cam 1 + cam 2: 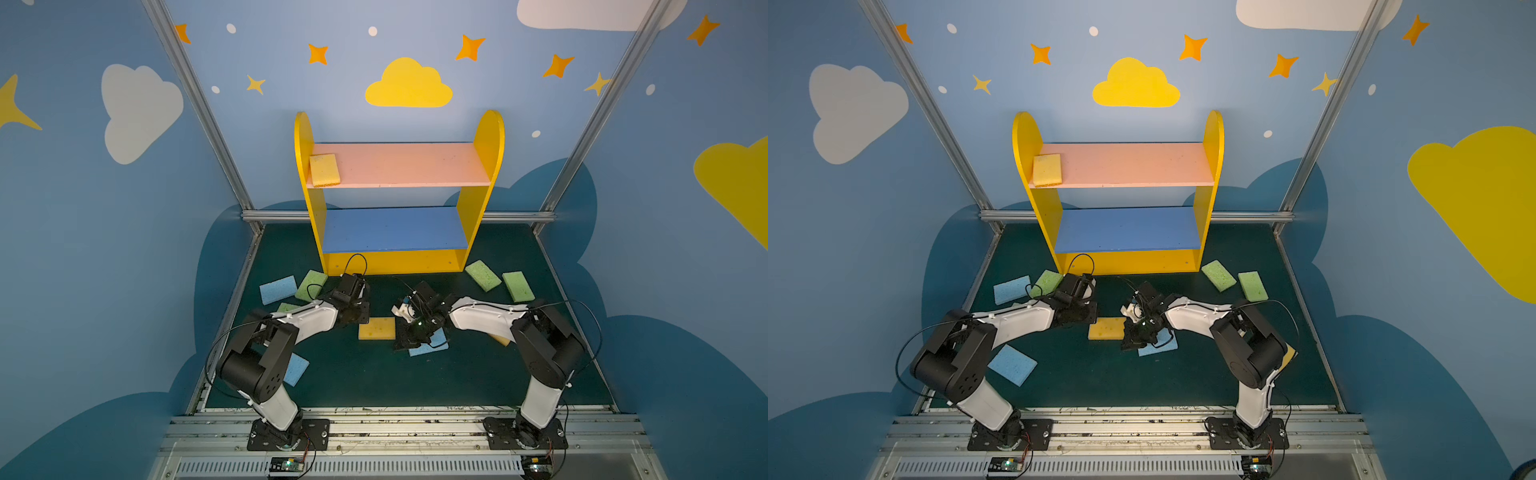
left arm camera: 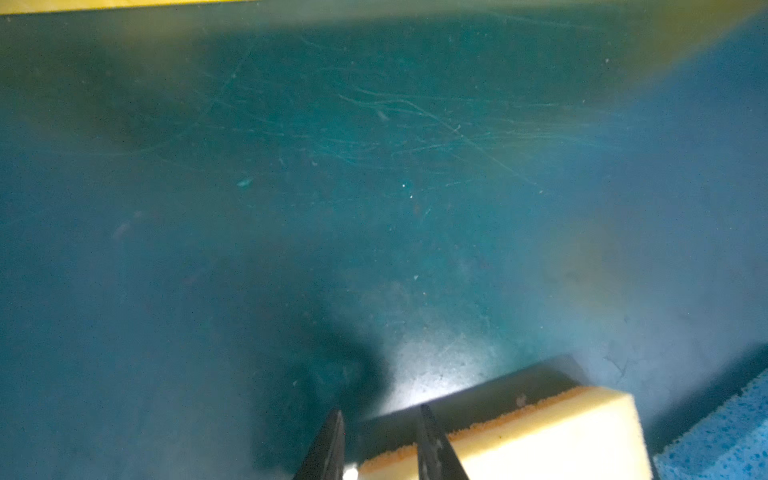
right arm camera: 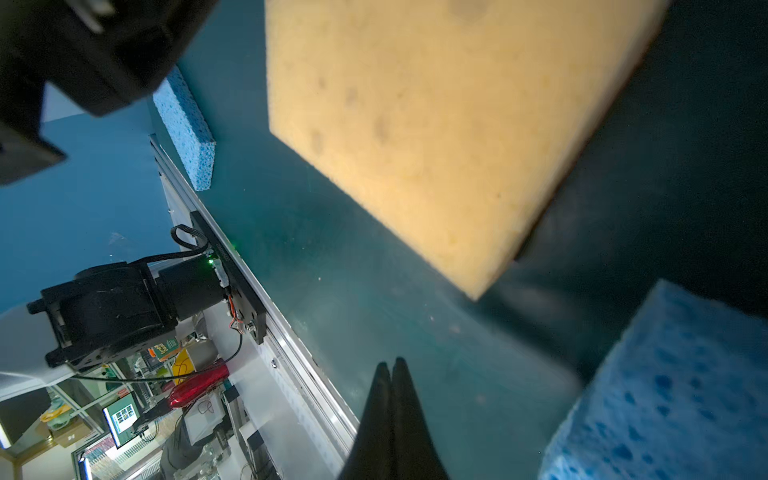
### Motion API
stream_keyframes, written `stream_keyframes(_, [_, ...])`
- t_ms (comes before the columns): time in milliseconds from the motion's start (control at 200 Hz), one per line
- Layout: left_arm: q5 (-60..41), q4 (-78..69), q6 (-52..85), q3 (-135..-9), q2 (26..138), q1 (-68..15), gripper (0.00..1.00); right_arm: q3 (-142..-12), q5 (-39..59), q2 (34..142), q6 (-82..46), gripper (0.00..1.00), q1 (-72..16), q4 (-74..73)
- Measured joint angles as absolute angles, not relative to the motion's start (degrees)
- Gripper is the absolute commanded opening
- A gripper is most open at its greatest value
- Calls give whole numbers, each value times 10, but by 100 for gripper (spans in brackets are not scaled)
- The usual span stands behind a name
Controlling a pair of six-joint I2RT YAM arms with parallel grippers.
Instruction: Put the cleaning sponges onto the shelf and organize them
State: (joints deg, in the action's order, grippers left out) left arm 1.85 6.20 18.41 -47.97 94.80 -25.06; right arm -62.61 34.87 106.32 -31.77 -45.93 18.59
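Taking the dark green mat [image 1: 353, 386] as a clock face with twelve at the back wall, a near light blue foam sponge [image 1: 296, 370] is lying flat at seven o'clock, partly under the left arm. A half-hidden yellow sponge [image 1: 498, 340] is showing one corner beneath the right arm at four. At the centre the left gripper [image 2: 380, 419] is leaning in from nine o'clock, its black fingers standing a narrow gap apart and hovering just over the nine o'clock end of the central yellow foam sponge [image 1: 377, 328], a flat porous rectangle. Just beside it, toward three o'clock, the right gripper [image 3: 390, 365] is pointing down at the mat with its fingertips pressed together, hanging between that sponge and a second light blue sponge [image 1: 424, 351] lying partly beneath it. Farther back, at ten o'clock, a far light blue sponge [image 1: 277, 289] is lying just beside a light green sponge [image 1: 311, 284], with a mostly hidden green sponge [image 1: 286, 307] under the left arm. At two o'clock an inner light green sponge [image 1: 482, 275] and an outer light green sponge [image 1: 517, 286] are lying near each other. At twelve the small yellow wooden shelf [image 1: 399, 262] is standing, and a shelved yellow sponge [image 1: 324, 169] is lying at the nine o'clock end of its pink upper board [image 1: 403, 164].
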Motion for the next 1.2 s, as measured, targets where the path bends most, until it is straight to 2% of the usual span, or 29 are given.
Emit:
stream_keyframes(370, [-7, 55, 197, -397, 877, -253, 32, -679, 319, 1125, -317, 0, -427, 200])
stream_keyframes(516, [-19, 51, 214, -351, 832, -266, 36, -712, 317, 1147, -316, 0, -409, 208])
stream_keyframes(626, [-26, 51, 227, -328, 804, -280, 46, -742, 318, 1166, -312, 0, -401, 211])
stream_keyframes(811, [-21, 69, 244, -314, 748, -305, 78, -761, 318, 1172, -309, 0, -399, 220])
stream_keyframes(901, [-4, 86, 255, -313, 704, -317, 89, -761, 318, 1172, -306, 13, -396, 227])
stream_keyframes(1001, [24, 103, 274, -312, 641, -336, 95, -753, 316, 1163, -301, 34, -388, 234])
stream_keyframes(1076, [53, 111, 291, -311, 602, -359, 99, -741, 311, 1143, -300, 53, -382, 240])
stream_keyframes(1141, [84, 117, 308, -312, 585, -385, 100, -728, 306, 1119, -297, 62, -378, 243])
stream_keyframes(1201, [114, 130, 321, -316, 587, -411, 100, -717, 302, 1095, -297, 66, -374, 244])
